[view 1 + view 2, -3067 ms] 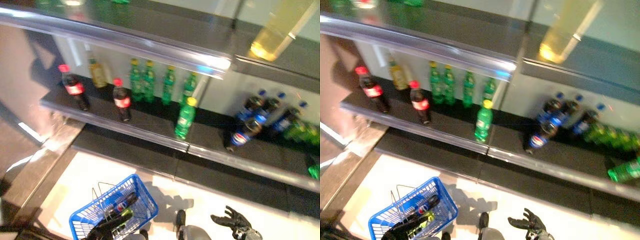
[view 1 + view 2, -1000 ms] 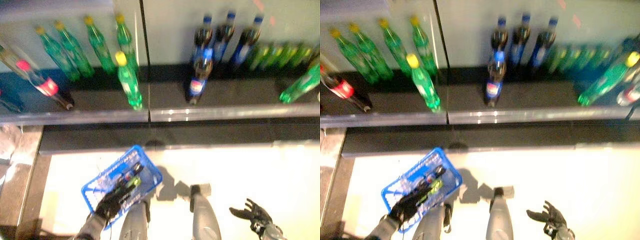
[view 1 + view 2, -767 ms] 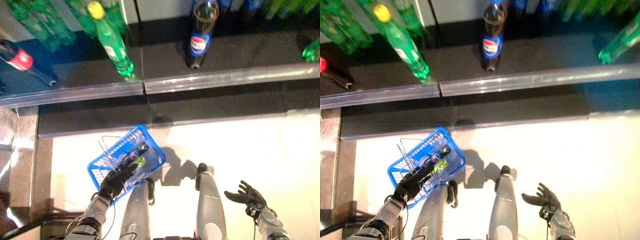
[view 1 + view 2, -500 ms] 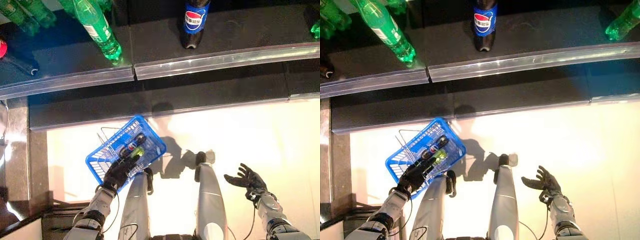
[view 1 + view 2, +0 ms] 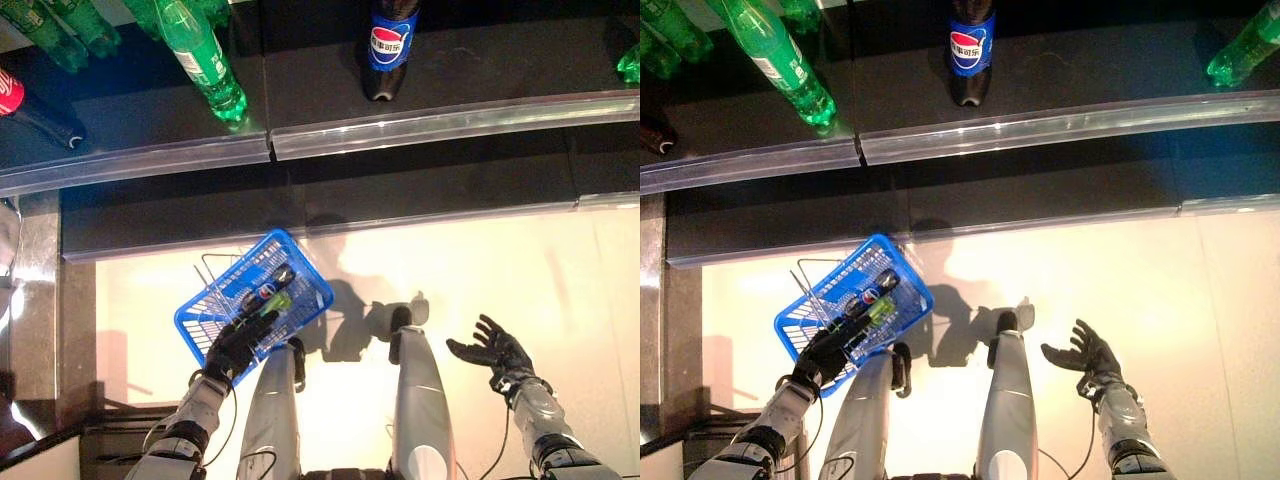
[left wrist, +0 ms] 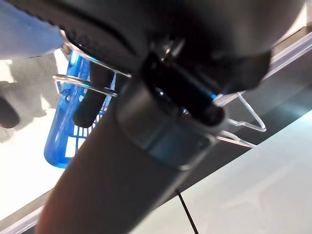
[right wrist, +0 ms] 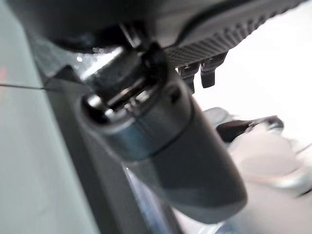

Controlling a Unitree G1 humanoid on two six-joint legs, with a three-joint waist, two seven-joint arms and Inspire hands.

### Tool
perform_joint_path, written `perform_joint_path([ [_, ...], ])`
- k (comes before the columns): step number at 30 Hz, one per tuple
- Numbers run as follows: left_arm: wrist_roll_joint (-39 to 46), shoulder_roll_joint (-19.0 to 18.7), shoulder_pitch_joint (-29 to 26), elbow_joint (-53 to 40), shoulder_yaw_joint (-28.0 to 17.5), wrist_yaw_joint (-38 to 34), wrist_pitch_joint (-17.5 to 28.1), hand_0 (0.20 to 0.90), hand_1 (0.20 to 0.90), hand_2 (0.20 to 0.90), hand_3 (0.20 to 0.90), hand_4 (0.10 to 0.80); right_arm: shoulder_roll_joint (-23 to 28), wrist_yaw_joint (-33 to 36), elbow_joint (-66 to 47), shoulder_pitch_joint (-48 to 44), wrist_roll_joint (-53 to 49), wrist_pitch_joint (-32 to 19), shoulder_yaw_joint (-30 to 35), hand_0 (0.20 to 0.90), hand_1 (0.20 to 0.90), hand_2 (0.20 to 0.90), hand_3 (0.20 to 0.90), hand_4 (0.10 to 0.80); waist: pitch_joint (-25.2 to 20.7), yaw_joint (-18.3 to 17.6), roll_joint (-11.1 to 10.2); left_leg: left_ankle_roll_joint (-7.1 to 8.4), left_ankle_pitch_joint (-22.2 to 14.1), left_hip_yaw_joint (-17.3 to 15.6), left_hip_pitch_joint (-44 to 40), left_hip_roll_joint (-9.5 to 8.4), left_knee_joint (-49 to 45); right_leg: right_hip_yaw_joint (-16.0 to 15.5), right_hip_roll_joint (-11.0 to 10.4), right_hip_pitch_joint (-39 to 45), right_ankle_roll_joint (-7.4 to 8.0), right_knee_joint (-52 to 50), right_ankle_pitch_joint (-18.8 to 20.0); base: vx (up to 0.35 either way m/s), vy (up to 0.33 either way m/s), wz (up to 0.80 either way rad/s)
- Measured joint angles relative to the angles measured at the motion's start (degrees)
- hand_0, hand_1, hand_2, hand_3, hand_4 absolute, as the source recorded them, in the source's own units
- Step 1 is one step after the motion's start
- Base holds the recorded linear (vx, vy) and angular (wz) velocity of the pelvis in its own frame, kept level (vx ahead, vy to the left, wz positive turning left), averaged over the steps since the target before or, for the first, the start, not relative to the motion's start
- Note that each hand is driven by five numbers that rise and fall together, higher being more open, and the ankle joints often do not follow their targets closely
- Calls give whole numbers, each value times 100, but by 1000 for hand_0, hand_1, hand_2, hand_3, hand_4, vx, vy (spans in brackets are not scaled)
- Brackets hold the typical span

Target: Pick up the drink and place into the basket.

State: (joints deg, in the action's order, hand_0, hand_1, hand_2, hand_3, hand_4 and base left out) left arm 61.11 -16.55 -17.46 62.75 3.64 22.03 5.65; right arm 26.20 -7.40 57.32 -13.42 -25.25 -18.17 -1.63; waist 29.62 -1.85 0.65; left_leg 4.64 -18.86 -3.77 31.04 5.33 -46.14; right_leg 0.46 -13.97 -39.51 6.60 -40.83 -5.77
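Basket (image 5: 197,323) unmoved in left hand (image 5: 237,347).

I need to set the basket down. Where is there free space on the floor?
Free: the pale floor between the shelf base and the right hand. Crowded: the blue basket, already holding bottles, with the left hand at it.

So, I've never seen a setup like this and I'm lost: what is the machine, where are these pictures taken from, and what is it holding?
It is a two-legged humanoid robot. Two pictures look down from its head; the other two come from cameras on its wrists, too close to show much. Its left hand grips the blue basket, which holds a dark bottle and a green one. Its right hand is open and empty. On the shelf ahead stand a cola bottle and a green bottle.
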Motion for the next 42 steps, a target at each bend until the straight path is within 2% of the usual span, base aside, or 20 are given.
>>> perform_joint_path([
  [6, 1, -2, 212, -303, -5, -53, -4, 300, 300, 300, 200, 100, 183, 196, -2187, 245, -16, -122, -244, 900, 900, 900, 900, 800, 9, -9, -22, 18, 10, 36, 2, 10, 1, -29, 6, 13, -16, -4, -5, 0, -6, 1],
  [11, -24, -30, 281, -322, -61, -68, -3, 300, 300, 300, 200, 100, 369, 261, -3499, 171, -19, -211, -207, 900, 900, 900, 900, 800, 19, 2, -71, 24, 14, 49, 2, 7, 13, -37, 3, 28, -36, 3, 2, 5, 1, 1],
  [14, -147, -31, 284, -271, -246, -146, -20, 300, 300, 300, 200, 100, 399, 255, -4259, 175, -16, -289, -202, 900, 900, 900, 900, 800, 24, -21, -112, 47, 26, 50, -1, 7, 26, -40, 3, 30, -37, 10, -1, 0, 0, 0],
  [23, -278, -32, 307, 187, -496, -130, -24, 300, 300, 300, 200, 100, 845, 253, -5570, 66, -2, -369, -202, 900, 900, 900, 900, 800, 25, -24, -141, 48, 27, 27, -222, -3, 163, -43, -11, 212, -43, 86, -32, 8, 16, -1],
  [31, -280, -31, 343, 215, -481, -119, -39, 300, 300, 300, 200, 100, 1072, 305, -6239, -475, -1, -348, -214, 900, 900, 900, 900, 800, 28, 9, -136, 82, 50, -18, -355, -18, 320, -45, -44, 256, -35, 86, -44, 4, 1, 0],
  [42, -319, -29, 392, 256, -440, -119, -161, 300, 300, 300, 200, 100, 1237, 522, -6291, -856, 5, -298, -216, 900, 900, 900, 900, 800, 49, 89, -97, 103, 74, -11, -598, -56, 505, -154, -141, 423, -73, 78, -99, 5, -2, 1],
])
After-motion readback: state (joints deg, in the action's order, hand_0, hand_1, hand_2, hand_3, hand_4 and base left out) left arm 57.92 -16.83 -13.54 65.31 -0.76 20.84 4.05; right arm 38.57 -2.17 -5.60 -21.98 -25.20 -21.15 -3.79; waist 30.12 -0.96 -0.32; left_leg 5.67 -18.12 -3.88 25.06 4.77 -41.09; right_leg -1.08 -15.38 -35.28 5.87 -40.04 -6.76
